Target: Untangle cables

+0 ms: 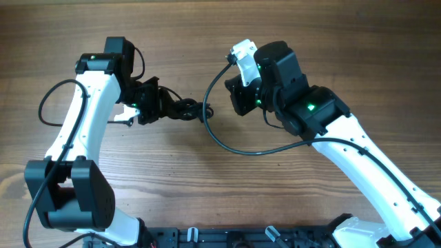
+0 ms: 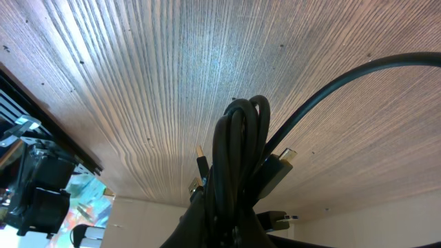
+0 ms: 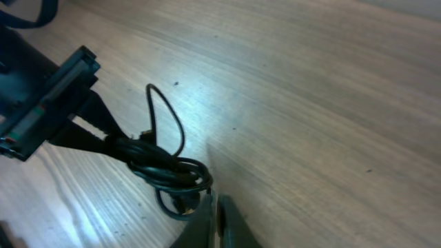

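My left gripper is clamped shut on the cables. They form a tight black knotted bundle that rises straight out of the jaws, with gold-tipped plug ends poking out on either side, above the wooden table. My right gripper has its jaws closed to a thin slit with nothing that I can see between them; the bundle lies just beyond its fingertips, slightly left, with one thin loop standing out farther off.

thin black cables, tight knotted bundle, small plugs protruding
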`<control>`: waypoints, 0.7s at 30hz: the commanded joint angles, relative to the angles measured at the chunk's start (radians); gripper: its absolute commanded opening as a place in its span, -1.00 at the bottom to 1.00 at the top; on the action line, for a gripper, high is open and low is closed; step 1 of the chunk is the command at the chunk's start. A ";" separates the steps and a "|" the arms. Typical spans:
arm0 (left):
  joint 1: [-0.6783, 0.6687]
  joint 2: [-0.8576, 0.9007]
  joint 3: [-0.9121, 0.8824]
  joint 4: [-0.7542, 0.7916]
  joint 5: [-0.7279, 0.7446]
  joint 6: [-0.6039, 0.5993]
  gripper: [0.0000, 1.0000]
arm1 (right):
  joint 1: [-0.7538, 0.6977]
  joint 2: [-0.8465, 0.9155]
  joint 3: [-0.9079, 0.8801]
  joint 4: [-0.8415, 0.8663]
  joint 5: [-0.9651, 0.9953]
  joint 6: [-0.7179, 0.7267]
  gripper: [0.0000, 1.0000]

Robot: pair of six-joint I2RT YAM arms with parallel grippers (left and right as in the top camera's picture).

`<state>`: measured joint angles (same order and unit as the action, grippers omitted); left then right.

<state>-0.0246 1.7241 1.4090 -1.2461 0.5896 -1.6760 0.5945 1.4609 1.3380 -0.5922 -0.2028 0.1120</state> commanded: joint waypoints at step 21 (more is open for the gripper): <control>0.007 -0.003 -0.001 0.065 0.122 -0.087 -0.92 | 0.121 0.175 0.009 0.064 -0.088 0.223 -0.92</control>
<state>-0.0246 1.7241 1.4090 -1.2037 0.6273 -1.7256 0.6899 1.6222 1.3376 -0.5453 -0.4377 0.1848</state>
